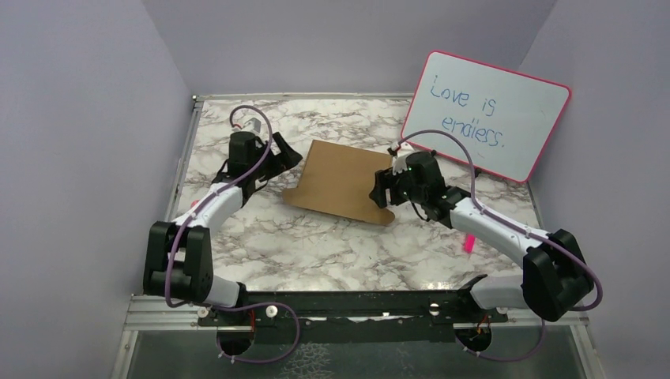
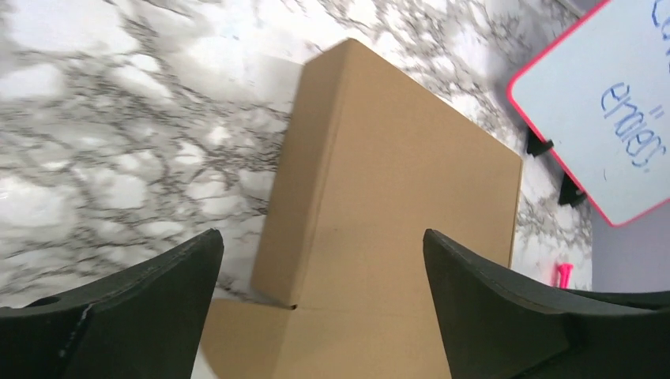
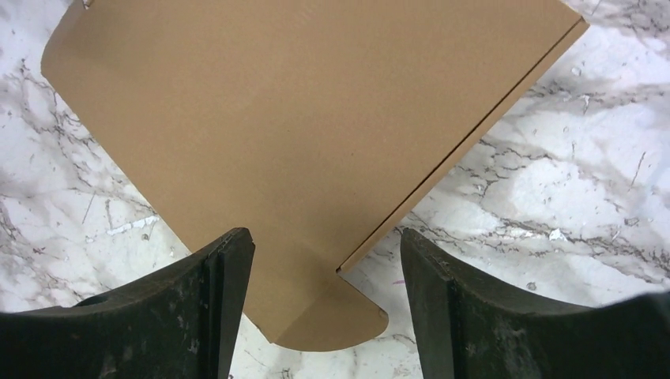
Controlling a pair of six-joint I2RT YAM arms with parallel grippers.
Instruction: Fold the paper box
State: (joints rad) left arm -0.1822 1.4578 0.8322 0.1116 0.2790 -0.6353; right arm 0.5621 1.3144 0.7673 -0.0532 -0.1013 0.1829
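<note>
Left end effector [image 2: 322,237] and right end effector [image 3: 325,235] gape, flanking paper box [image 1: 344,181]; whiteboard [image 1: 494,110] leans behind.

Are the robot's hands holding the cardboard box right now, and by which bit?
Nothing is held. The left gripper and the right gripper both stand open, their fingers clear of the paper box.

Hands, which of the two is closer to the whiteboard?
The right hand, at the right edge of the paper box, just in front of the whiteboard. The left hand is on the box's other side.
</note>
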